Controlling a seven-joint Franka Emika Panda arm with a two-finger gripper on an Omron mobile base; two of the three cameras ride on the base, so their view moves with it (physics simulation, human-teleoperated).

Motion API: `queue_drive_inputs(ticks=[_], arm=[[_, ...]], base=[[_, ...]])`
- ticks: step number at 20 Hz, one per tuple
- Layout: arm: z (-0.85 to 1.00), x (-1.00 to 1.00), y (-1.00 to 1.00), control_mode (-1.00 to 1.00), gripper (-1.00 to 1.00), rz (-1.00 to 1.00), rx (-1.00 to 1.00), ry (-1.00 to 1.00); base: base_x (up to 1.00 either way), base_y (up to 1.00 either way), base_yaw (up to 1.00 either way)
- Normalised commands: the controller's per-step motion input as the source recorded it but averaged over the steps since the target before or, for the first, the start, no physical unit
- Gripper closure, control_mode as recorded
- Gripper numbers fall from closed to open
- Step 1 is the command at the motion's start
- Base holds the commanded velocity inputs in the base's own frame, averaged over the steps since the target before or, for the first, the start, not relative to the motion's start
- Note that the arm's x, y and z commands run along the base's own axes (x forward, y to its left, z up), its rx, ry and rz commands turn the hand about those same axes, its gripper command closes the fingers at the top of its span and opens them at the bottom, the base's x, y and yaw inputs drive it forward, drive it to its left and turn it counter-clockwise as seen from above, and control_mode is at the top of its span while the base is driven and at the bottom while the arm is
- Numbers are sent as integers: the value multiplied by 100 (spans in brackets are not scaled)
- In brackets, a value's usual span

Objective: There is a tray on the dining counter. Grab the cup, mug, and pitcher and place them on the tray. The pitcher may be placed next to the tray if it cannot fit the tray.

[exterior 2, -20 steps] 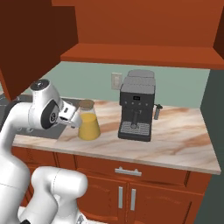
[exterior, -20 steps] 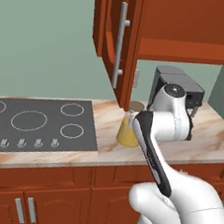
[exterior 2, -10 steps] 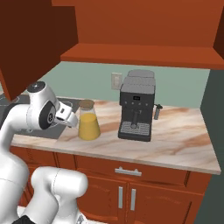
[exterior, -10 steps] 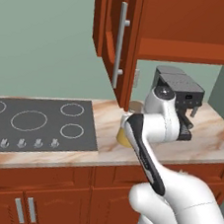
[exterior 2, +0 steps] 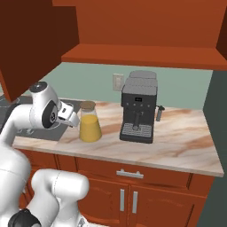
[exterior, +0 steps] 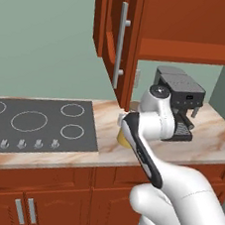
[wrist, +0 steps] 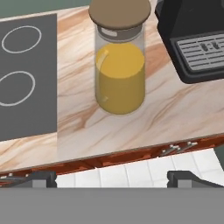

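Note:
The pitcher (exterior 2: 89, 126) is a clear glass carafe with a brown cork-like lid and orange-yellow liquid. It stands upright on the marbled counter between the stovetop and the coffee machine. In the hand view the pitcher (wrist: 120, 74) is straight ahead, beyond the counter's front edge. My gripper (exterior 2: 72, 117) is open and empty in front of the pitcher, short of it, not touching it. Both fingertips of the gripper (wrist: 111, 179) stand wide apart. From the left base, my arm hides most of the pitcher (exterior: 122, 139). The tray, cup and mug are out of view.
A black coffee machine (exterior 2: 138, 113) stands close to the right of the pitcher. The dark stovetop (exterior: 33, 122) lies to the left. A wooden wall cabinet with an open door (exterior: 119, 35) hangs above the counter.
The arm has shifted slightly to the left and the hand has settled a little lower in front of the pitcher. The pitcher has not moved and the jaws have stayed open.

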Motion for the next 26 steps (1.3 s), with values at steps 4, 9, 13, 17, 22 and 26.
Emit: queue_drive_inputs(ticks=[4,9,13,17,22,26], arm=[[-9,17,4,-100,-100,0,0,0],[-9,15,1,-100,-100,0,0,0],[-10,14,0,-100,-100,0,0,0],[-9,18,0,-100,-100,0,0,0],[-7,16,0,-100,-100,0,0,0],[-12,18,1,-100,-100,-5,0,0]], base=[[0,0,0],[0,0,0],[0,0,0],[0,0,0],[0,0,0],[0,0,0]])
